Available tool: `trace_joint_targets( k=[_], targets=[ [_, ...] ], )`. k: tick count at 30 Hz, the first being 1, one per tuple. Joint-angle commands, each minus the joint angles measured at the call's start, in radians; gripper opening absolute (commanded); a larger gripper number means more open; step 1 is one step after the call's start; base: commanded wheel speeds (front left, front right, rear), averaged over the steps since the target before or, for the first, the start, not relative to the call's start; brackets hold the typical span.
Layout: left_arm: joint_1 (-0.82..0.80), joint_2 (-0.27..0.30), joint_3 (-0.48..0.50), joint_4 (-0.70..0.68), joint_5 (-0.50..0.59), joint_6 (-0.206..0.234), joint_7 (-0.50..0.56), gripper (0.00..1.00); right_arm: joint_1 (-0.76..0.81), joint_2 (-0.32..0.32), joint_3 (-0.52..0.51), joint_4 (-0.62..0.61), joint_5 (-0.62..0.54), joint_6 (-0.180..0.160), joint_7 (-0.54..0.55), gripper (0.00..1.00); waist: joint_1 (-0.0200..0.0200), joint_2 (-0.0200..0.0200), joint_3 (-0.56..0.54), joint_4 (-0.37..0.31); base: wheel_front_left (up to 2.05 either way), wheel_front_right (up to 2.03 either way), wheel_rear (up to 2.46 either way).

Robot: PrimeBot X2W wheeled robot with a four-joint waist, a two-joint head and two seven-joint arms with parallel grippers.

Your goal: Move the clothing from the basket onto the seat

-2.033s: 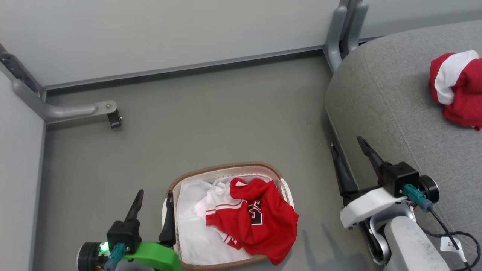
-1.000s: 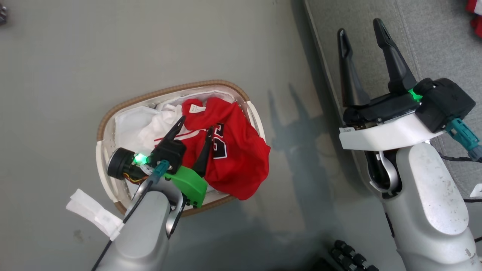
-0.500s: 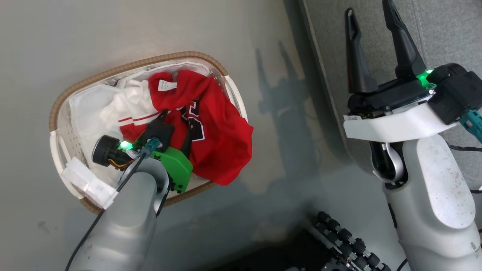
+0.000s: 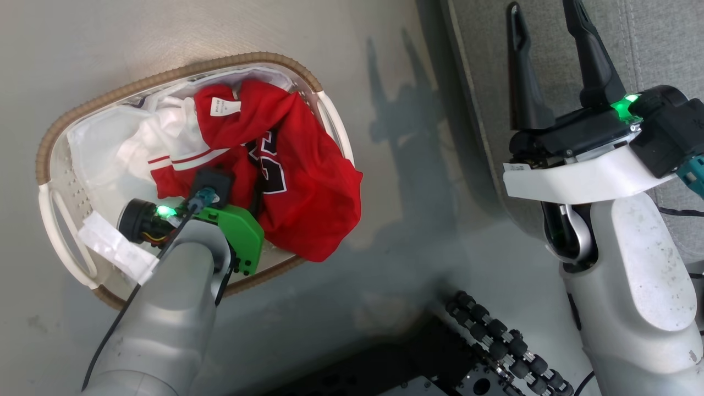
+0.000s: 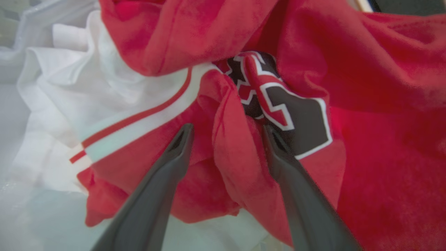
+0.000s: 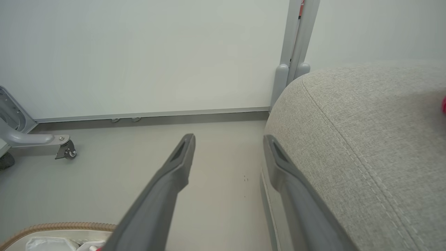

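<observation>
The basket [image 4: 165,77] stands on the floor at the left, with red clothing [image 4: 308,187] heaped on its white liner [image 4: 104,143] and spilling over its right rim. My left gripper [image 4: 242,184] is pushed down into that heap. In the left wrist view the left gripper [image 5: 228,129] is open, its fingers either side of a raised fold of the clothing [image 5: 366,104] beside the black-and-white numeral. My right gripper [image 4: 542,8] stands open and empty at the edge of the grey seat [image 4: 649,44]. In the right wrist view the right gripper [image 6: 230,138] is above the floor beside the seat [image 6: 366,139].
My own base with black rollers [image 4: 495,341] lies at the bottom, close to the basket. A pale wall panel, a grey post [image 6: 296,35] and a caster foot [image 6: 66,151] bound the floor beyond. The basket's rim [image 6: 52,227] shows low left in the right wrist view.
The head camera has tipped down and shifted. My left gripper has sunk from above the basket into the red clothing, jaws still open. The right gripper has moved down and sideways by the seat.
</observation>
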Motion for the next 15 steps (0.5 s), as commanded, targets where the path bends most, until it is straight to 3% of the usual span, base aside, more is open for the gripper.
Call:
trace_joint_targets(
  k=[1,11,12,13,14,15],
  targets=[
    [-0.027,0.004,0.002,0.007,-0.005,-0.004,0.000,1.00,0.002,-0.002,-0.004,-0.006,-0.003,-0.001,-0.005,1.00,-0.0001,-0.0001,0.006,0.001,0.00,0.00,0.00],
    [-0.065,0.002,-0.036,0.073,-0.020,-0.004,0.010,1.00,0.018,-0.002,-0.012,-0.014,-0.002,-0.001,-0.005,1.00,-0.0001,-0.0001,0.012,0.000,0.00,0.00,0.00],
    [-0.067,0.002,-0.041,0.077,-0.024,-0.004,0.016,0.70,0.020,-0.002,-0.012,-0.015,-0.001,-0.001,-0.005,1.00,-0.0001,-0.0001,0.011,-0.001,0.00,0.00,0.00],
    [-0.069,0.001,-0.044,0.079,-0.028,-0.004,0.018,0.49,0.021,-0.002,-0.013,-0.014,0.001,-0.001,-0.005,1.00,-0.0001,-0.0001,0.011,-0.002,0.00,0.00,0.00],
    [-0.073,0.001,-0.049,0.082,-0.029,-0.004,0.021,0.00,0.021,-0.002,-0.014,-0.014,0.004,-0.001,-0.005,1.00,-0.0001,-0.0001,0.012,-0.003,0.00,0.00,0.00],
    [-0.075,0.001,-0.053,0.085,-0.032,-0.004,0.022,0.00,0.021,-0.002,-0.015,-0.014,0.005,-0.001,-0.005,1.00,-0.0001,-0.0001,0.012,-0.003,0.00,0.00,0.00]
  ],
)
